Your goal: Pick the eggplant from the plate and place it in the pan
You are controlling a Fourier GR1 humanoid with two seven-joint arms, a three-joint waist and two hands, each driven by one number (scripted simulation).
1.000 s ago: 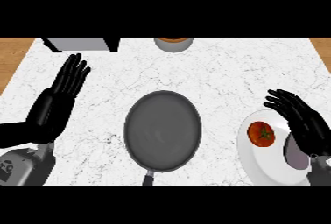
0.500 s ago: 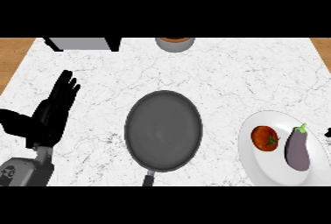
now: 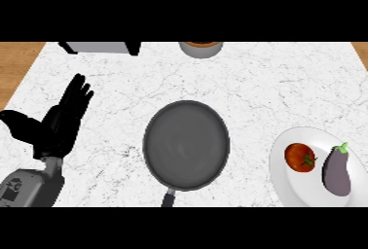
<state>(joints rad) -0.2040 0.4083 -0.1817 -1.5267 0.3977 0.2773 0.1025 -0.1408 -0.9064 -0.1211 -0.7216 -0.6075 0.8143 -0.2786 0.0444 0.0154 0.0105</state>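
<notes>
A purple eggplant (image 3: 337,171) with a green stem lies on the white plate (image 3: 287,182) at the lower right, beside a red tomato (image 3: 300,156). The dark grey pan (image 3: 186,144) sits in the middle of the counter, its handle pointing toward the lower edge, nothing inside it. My left hand (image 3: 59,121) stands open at the left, fingers straight and pointing up, well apart from the pan. My right hand does not show.
A grey appliance (image 3: 101,47) sits at the counter's far left edge and a round brown-topped container (image 3: 201,48) at the far middle. Wooden floor shows past the counter's left and right edges.
My right hand, which was over the plate, has left the view, uncovering the eggplant. My left hand has turned slightly, its thumb now spread out to the left.
</notes>
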